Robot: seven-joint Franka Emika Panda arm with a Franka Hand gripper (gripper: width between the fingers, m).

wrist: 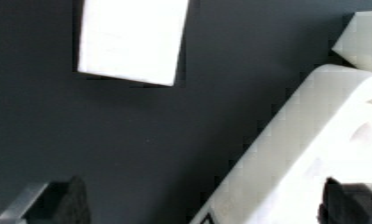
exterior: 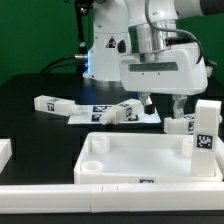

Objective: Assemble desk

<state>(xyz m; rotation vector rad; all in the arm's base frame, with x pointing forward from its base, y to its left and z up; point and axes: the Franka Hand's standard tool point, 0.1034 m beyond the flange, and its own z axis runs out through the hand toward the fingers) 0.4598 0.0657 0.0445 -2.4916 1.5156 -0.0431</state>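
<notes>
The white tray-like tabletop lies in front with its rim up and round sockets in the corners. One white leg stands upright at its near corner on the exterior view's right. Loose tagged legs lie behind it. My gripper hangs open near another lying leg behind the tray. In the wrist view the tray's rim runs slantwise between my dark fingertips, nearer one of them, and neither fingertip touches it. My gripper holds nothing.
The marker board lies under the loose legs at the back. A white block sits at the exterior view's left edge. A long white bar runs along the front. Another white piece shows in the wrist view.
</notes>
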